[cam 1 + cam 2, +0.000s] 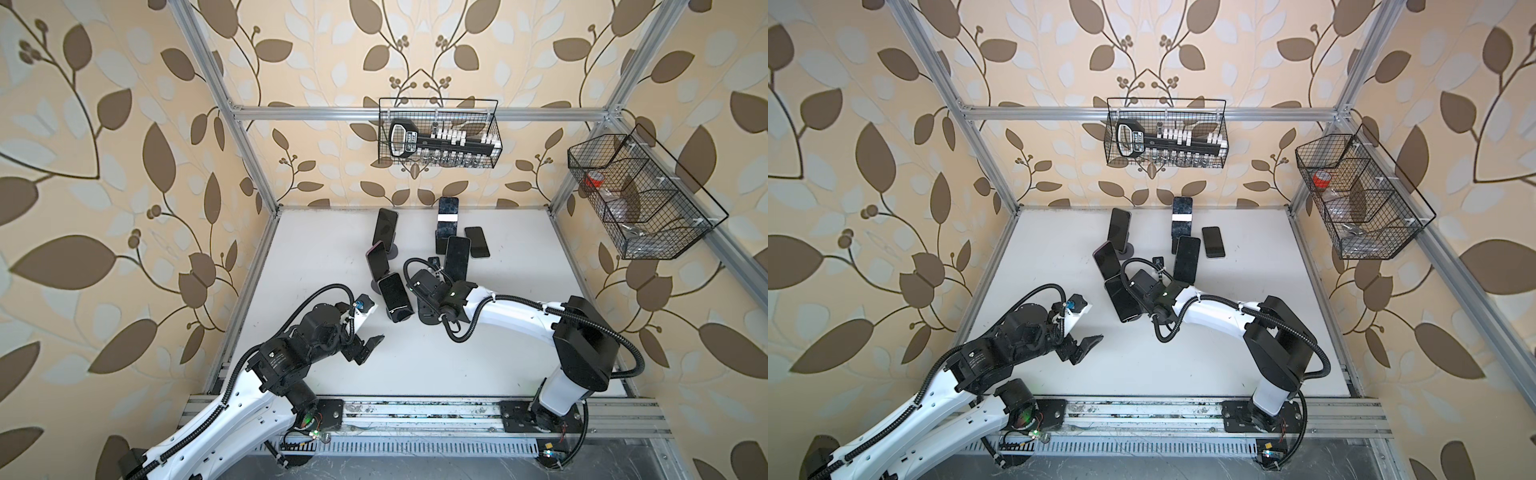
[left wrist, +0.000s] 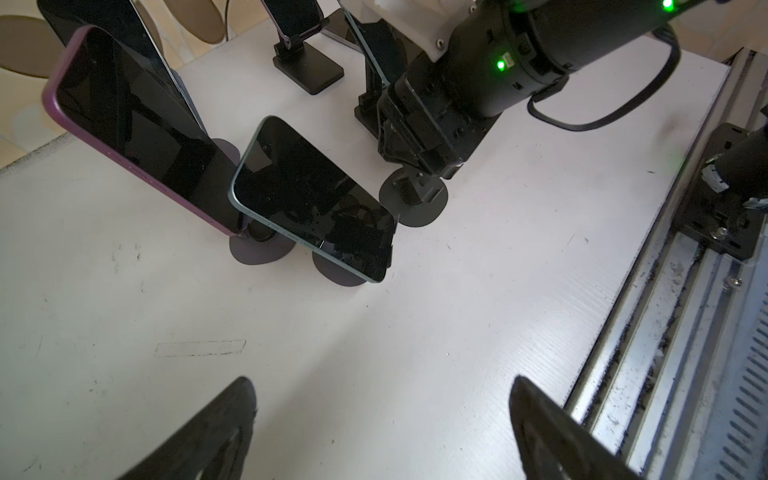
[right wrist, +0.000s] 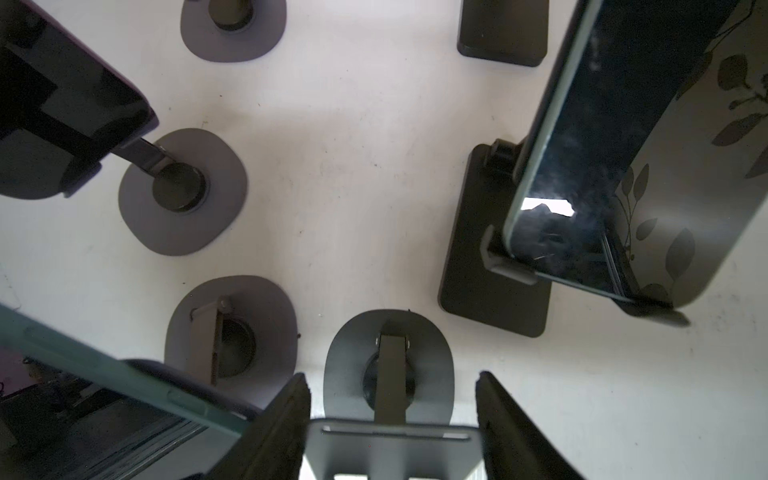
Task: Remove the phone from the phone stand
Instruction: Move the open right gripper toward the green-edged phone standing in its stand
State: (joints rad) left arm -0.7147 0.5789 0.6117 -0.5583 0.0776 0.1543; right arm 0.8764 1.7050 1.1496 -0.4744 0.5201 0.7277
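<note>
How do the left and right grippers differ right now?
The left gripper stands wide open; the right gripper is opening around the head plate of an empty stand. The left gripper holds nothing and hangs over the table, apart from everything; the right gripper sits among the loaded stands. Shared: both have black fingers, and neither holds a phone.

1. The left arm (image 1: 249, 419) is wearing white shells with round holes.
2. The right arm (image 1: 511, 311) is showing white shells and black joints.
3. Bumpy black cables (image 1: 517, 299) are running along both.
4. The left gripper (image 2: 380, 382) is showing black pointy fingers.
</note>
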